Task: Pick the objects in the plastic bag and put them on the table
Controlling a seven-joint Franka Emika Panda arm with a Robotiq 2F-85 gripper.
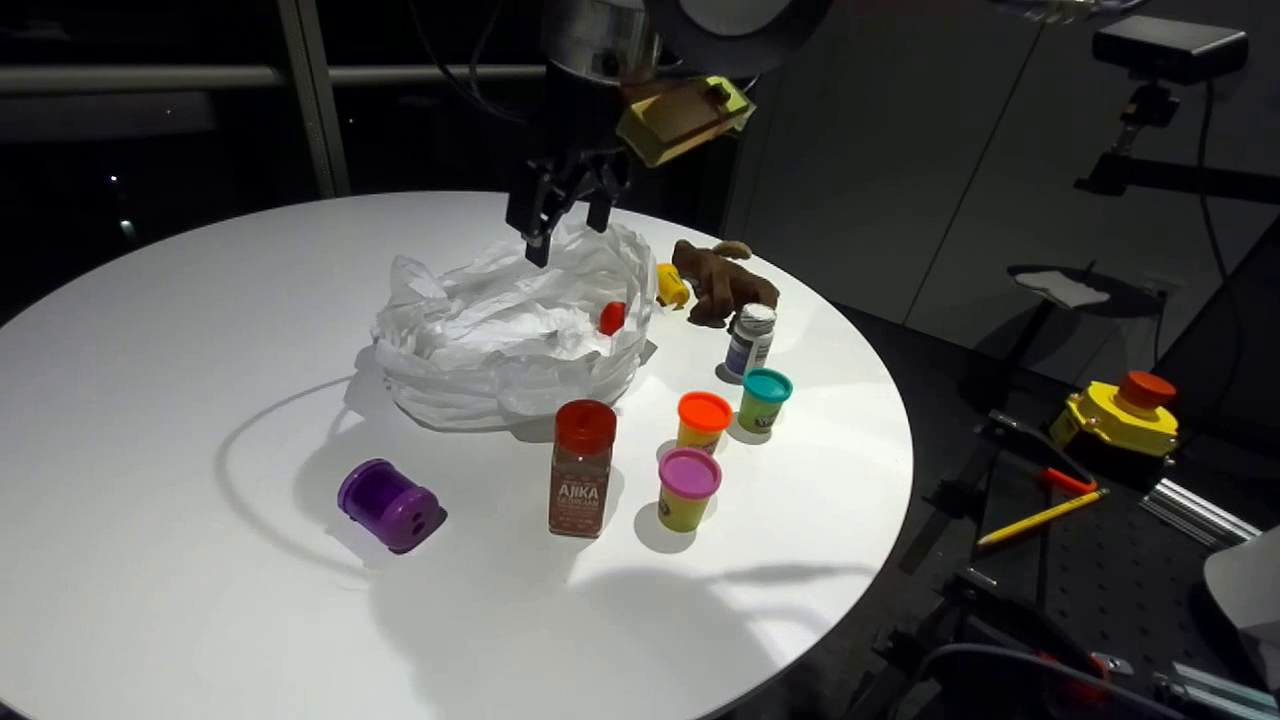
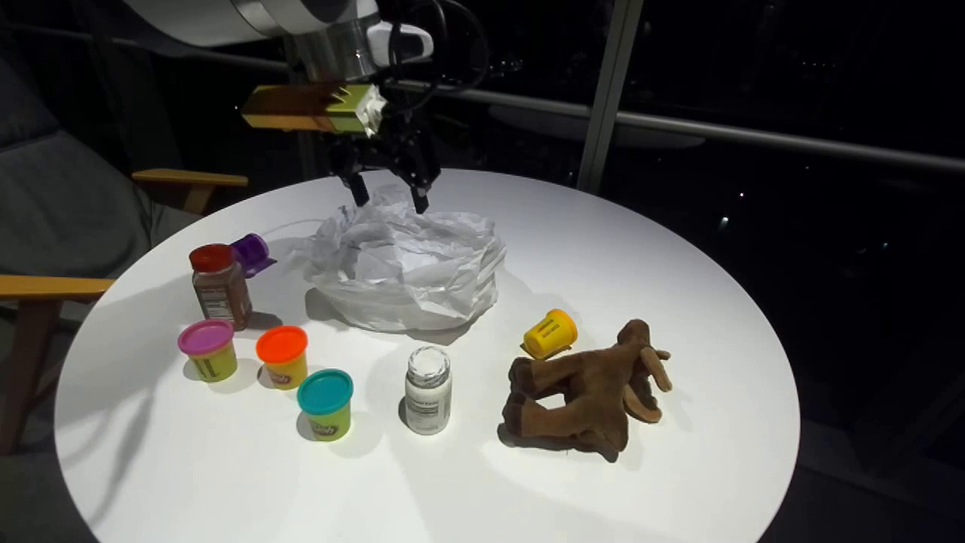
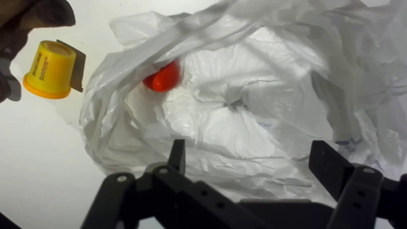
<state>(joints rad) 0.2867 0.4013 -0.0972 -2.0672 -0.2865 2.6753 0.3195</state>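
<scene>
A white plastic bag [image 1: 510, 388] lies open on the white round table [image 1: 250, 620]; it also shows in an exterior view [image 2: 407, 305] and the wrist view [image 3: 106, 133]. A shiny red object [image 3: 167, 77] lies inside the bag near one wall, partly covered by the bag's edge. It shows in an exterior view [image 1: 612, 318] too; the bag hides it in the remaining exterior view. My gripper [image 3: 248, 144] is open and empty above the bag, pointing down, fingers wide apart. It shows in both exterior views [image 1: 568, 235] [image 2: 390, 200], over the bag's far side.
Around the bag stand a spice jar [image 1: 580, 480], a purple container [image 1: 388, 505], a pink-lidded tub [image 2: 209, 351], an orange-lidded tub [image 2: 283, 358], a teal-lidded tub [image 2: 326, 403], a white bottle [image 2: 428, 392], a yellow tub [image 2: 550, 334] and a brown plush toy [image 2: 595, 392].
</scene>
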